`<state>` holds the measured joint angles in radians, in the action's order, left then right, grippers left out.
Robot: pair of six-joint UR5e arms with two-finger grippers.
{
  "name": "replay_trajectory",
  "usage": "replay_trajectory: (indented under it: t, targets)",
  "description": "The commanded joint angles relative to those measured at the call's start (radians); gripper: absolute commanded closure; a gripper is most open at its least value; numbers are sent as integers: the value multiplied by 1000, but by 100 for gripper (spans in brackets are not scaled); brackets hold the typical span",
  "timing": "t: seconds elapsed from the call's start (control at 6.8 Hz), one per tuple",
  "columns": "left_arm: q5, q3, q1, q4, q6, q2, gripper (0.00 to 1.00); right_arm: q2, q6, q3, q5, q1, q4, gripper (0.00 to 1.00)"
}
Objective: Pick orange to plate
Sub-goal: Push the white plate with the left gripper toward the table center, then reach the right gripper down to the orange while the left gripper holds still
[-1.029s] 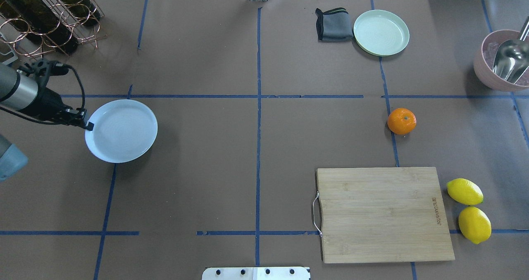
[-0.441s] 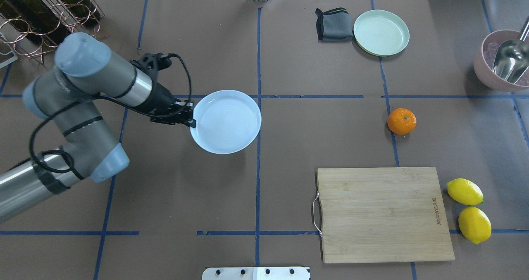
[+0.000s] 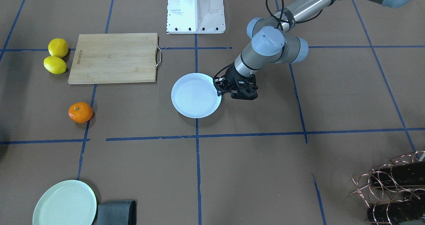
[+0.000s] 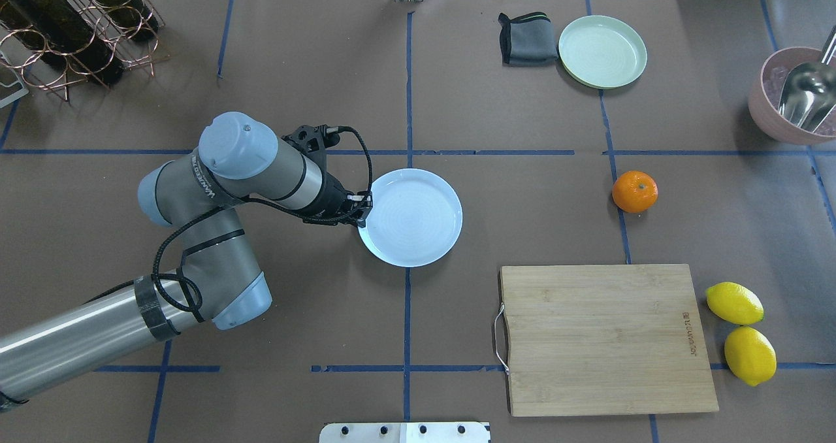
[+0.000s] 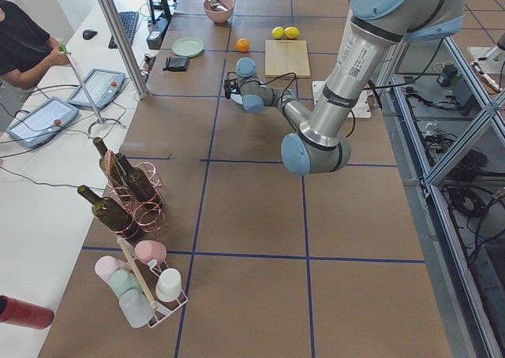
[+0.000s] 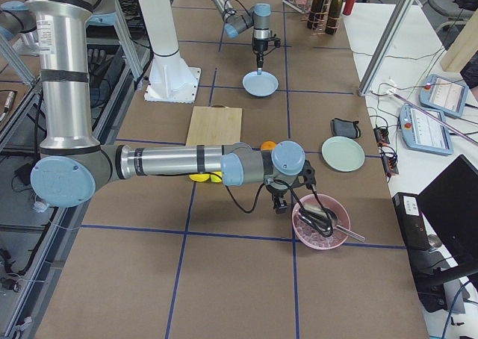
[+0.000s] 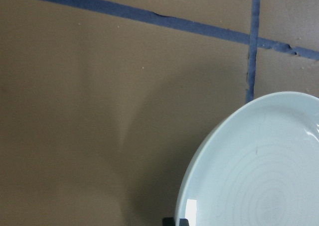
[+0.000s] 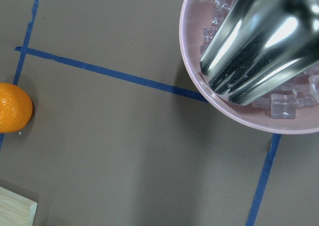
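Note:
The orange (image 4: 635, 191) lies on the brown table right of centre, also seen in the front view (image 3: 80, 112) and at the left edge of the right wrist view (image 8: 14, 108). My left gripper (image 4: 361, 211) is shut on the left rim of the pale bluish-white plate (image 4: 415, 217), near the table's centre line; the front view shows the same grip (image 3: 218, 87) on the plate (image 3: 196, 97). The plate is far left of the orange. My right gripper (image 6: 281, 207) shows only in the right side view, near the pink bowl; it is wide open.
A wooden cutting board (image 4: 604, 338) lies below the orange, with two lemons (image 4: 735, 302) to its right. A mint-green plate (image 4: 602, 51) and grey cloth (image 4: 526, 38) sit at the back. A pink bowl (image 4: 761, 106) with ice and scoop stands far right; a bottle rack (image 4: 65, 31) back left.
My left arm has swung in from the table's left side, carrying the plate rightward to the centre line. The orange has stayed where it was.

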<state>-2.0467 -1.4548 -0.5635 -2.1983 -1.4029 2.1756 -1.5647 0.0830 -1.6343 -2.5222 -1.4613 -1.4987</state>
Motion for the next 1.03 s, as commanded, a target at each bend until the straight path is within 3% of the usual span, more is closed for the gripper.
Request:
replay_trajectory:
  t: [0.0, 0.15, 0.44, 0.59, 0.74, 0.88]
  targets:
    - [28, 8, 13, -4, 1, 3, 59, 9, -2, -1, -1, 25, 0, 0]
    - [89, -11, 11, -11, -4, 6, 15, 35, -79, -7, -1, 59, 9, 0]
    - [89, -39, -13, -15, -7, 4, 6, 115, -512, -7, 31, 247, 206, 0]
    - [89, -41, -15, -18, -36, 3, 2, 167, -743, -10, 136, 351, 306, 0]
    - [88, -47, -15, -18, -60, 3, 2, 216, -928, -15, 246, 449, 331, 0]
    - [89, -47, -13, -18, -62, 3, 2, 225, -987, -39, 325, 519, 331, 0]
